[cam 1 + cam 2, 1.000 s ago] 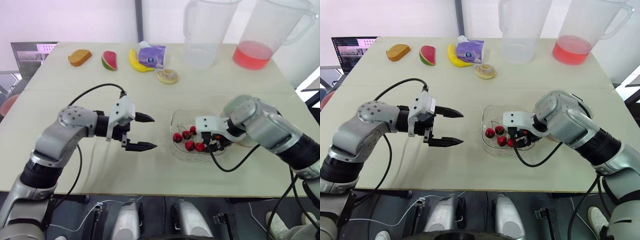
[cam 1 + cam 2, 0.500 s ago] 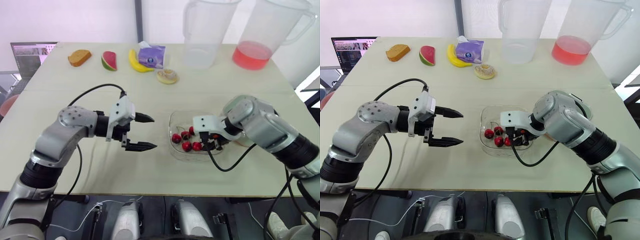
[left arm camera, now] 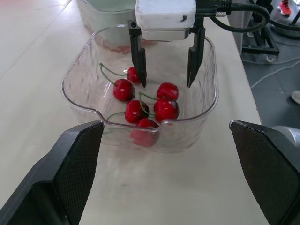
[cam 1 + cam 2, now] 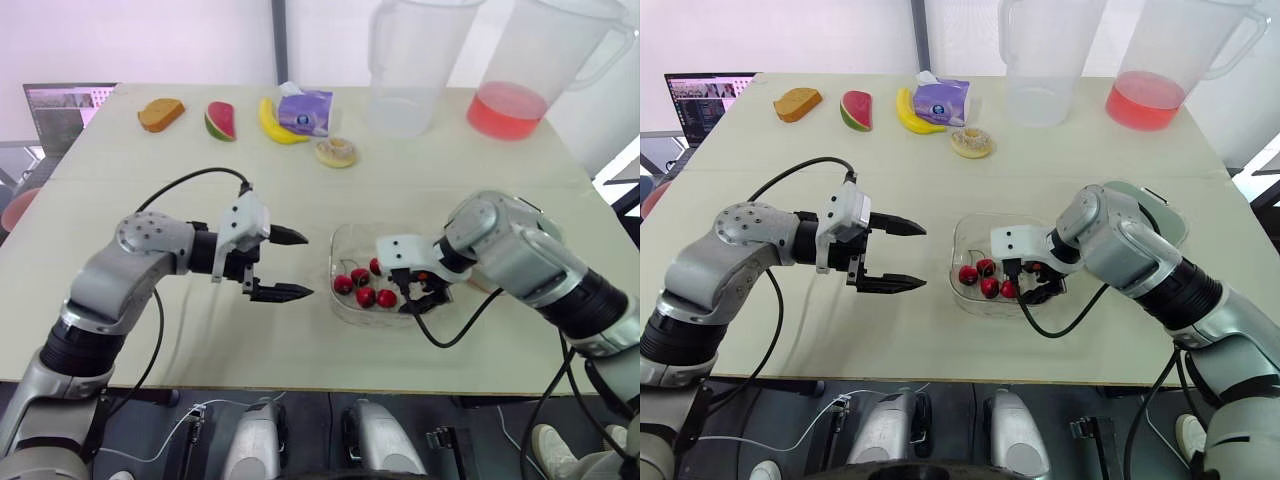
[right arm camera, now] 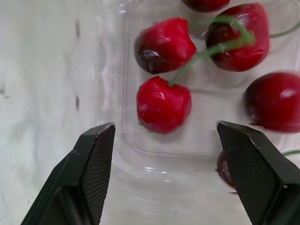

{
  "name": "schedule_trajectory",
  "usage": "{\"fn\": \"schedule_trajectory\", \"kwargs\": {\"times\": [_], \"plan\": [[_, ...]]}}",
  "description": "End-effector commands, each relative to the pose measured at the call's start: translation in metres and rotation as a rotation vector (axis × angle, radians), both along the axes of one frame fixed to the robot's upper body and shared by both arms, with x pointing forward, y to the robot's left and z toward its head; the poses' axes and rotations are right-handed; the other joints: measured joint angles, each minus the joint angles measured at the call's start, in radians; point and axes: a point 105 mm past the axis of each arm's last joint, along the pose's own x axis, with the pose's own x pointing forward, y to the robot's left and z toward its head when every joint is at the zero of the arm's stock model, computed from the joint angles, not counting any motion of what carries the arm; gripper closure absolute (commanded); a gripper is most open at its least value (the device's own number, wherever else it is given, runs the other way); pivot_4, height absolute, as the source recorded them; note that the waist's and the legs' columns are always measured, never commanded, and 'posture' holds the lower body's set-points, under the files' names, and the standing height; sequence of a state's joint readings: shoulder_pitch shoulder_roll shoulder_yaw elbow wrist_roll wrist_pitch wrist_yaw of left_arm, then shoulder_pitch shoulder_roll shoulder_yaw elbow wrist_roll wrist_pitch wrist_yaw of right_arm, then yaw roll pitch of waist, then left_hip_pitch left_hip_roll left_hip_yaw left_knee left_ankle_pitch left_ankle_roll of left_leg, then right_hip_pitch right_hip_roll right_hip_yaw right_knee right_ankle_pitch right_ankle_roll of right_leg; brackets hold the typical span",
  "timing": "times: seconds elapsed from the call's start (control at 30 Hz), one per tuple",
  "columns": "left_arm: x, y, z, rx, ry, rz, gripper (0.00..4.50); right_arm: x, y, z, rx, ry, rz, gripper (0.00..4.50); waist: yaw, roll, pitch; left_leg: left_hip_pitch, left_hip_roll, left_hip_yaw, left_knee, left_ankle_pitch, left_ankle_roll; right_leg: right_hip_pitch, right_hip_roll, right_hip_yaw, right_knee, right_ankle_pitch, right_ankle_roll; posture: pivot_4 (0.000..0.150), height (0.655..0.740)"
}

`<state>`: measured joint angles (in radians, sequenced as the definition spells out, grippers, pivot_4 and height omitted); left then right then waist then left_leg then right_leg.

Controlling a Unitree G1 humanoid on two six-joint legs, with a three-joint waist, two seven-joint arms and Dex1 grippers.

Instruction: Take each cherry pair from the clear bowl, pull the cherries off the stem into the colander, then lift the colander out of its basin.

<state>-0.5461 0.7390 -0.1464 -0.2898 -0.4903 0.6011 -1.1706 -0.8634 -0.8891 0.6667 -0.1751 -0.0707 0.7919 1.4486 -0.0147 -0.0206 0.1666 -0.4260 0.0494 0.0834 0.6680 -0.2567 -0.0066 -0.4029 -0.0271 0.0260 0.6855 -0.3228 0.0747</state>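
Beige table [image 4: 420, 170]: right gripper [image 3: 166, 84] sat in the clear bowl [image 4: 340, 250] over the cherries [image 4: 365, 296], jaws spread, empty. Left gripper [image 4: 307, 264] hung beside it, wide open, empty.

Bare table [image 4: 300, 345] between left gripper [image 4: 307, 264] and clear bowl [image 4: 334, 265] — open approach there. Bowl mouth half taken by right gripper [image 3: 165, 85], jaws spread above cherries [image 3: 166, 109]; its cable [image 4: 445, 338] loops past the near rim, right arm [image 4: 520, 255] blocks the basin [image 4: 1168, 212] side.

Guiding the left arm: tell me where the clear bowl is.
In the head views the clear bowl sits on the table, right of centre toward the near edge, between the open left gripper and the right gripper, which reaches in over the cherries.
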Motion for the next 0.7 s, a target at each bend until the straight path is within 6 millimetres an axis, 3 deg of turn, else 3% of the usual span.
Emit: {"fn": "schedule_trajectory", "kwargs": {"times": [0.03,0.6,0.7], "plan": [[-0.001,0.000,0.011,-0.017,-0.045,-0.007,0.00,0.001,0.004,0.003,0.003,-0.023,0.017,0.78,-0.001,0.000,0.000,0.000,0.000,0.000,0.000,0.000,0.000,0.000,0.000,0.000,0.000,0.000,0.000,0.150,0.7400],[-0.001,0.001,0.010,-0.011,-0.043,-0.006,0.00,0.006,0.017,-0.007,0.026,-0.014,0.016,0.78,-0.004,0.000,0.000,0.000,0.000,0.000,0.000,0.000,0.000,0.000,0.000,0.000,0.001,0.000,0.000,0.150,0.7400],[0.000,0.001,0.011,-0.009,-0.045,-0.005,0.00,0.003,0.018,-0.009,0.023,-0.007,0.023,1.70,-0.005,0.000,0.000,0.000,0.000,0.000,0.000,0.000,0.000,0.000,0.001,0.000,0.001,0.000,0.000,0.150,0.7400]]}}
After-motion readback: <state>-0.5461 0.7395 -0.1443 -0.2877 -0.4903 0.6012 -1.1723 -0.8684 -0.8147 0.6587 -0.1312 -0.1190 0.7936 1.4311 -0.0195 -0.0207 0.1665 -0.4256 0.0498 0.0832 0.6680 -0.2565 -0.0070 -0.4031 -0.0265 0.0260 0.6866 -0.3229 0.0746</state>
